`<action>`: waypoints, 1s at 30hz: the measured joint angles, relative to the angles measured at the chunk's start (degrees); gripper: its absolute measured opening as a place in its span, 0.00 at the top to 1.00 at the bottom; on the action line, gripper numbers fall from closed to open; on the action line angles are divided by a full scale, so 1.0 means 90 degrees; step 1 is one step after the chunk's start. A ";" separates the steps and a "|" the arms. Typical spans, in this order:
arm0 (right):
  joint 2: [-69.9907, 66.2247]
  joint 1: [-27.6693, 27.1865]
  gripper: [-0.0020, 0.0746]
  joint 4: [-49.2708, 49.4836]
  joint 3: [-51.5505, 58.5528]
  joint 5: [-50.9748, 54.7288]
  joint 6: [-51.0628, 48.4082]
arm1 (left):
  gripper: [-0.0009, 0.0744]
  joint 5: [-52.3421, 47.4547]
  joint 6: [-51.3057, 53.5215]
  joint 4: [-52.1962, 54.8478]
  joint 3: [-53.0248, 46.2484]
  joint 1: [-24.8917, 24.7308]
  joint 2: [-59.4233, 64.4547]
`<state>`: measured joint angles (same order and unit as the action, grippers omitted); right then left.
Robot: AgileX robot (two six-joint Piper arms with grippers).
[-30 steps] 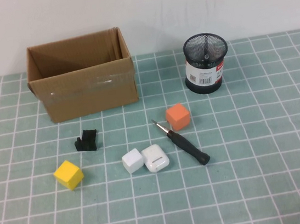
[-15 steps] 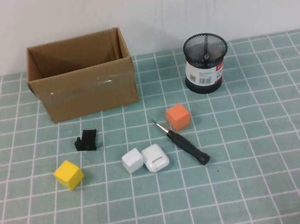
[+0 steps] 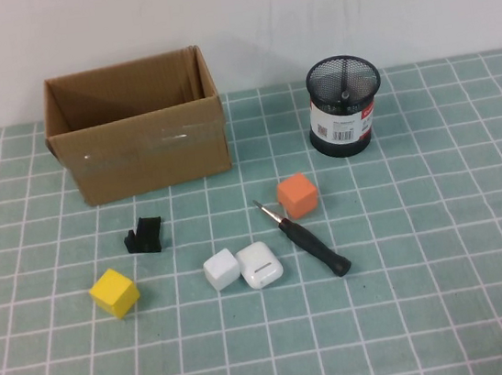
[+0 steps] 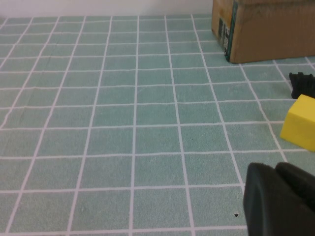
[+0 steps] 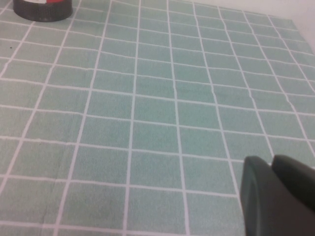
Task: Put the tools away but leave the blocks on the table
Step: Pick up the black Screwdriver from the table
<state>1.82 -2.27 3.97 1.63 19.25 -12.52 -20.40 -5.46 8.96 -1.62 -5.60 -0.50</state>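
A black-handled screwdriver lies on the green tiled table, tip pointing back left, next to an orange block. A white cube touches a white rounded block. A yellow block sits at the left; it also shows in the left wrist view. The scissors and the rod tool are not in view. Neither arm shows in the high view. My left gripper is shut and empty, low over bare tiles near the yellow block. My right gripper is shut and empty over bare tiles.
An open cardboard box stands at the back left. A black mesh cup stands at the back right; its base shows in the right wrist view. A small black bracket lies in front of the box.
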 joint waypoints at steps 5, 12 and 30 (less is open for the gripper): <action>0.0000 0.0000 0.98 0.0000 0.0000 0.0000 0.0005 | 0.99 0.0000 -0.0011 0.0000 0.0000 0.0000 0.0000; 0.0000 0.0000 0.98 0.0000 0.0000 0.0000 0.0005 | 0.99 0.0000 -0.0011 0.0000 0.0000 0.0000 0.0000; 0.0000 0.0000 0.98 0.1322 0.0000 -0.0578 0.0197 | 0.99 0.0000 -0.0011 0.0000 0.0000 0.0015 0.0000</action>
<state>1.82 -2.27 15.87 1.63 14.05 -10.74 -20.40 -5.55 8.96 -1.62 -5.47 -0.50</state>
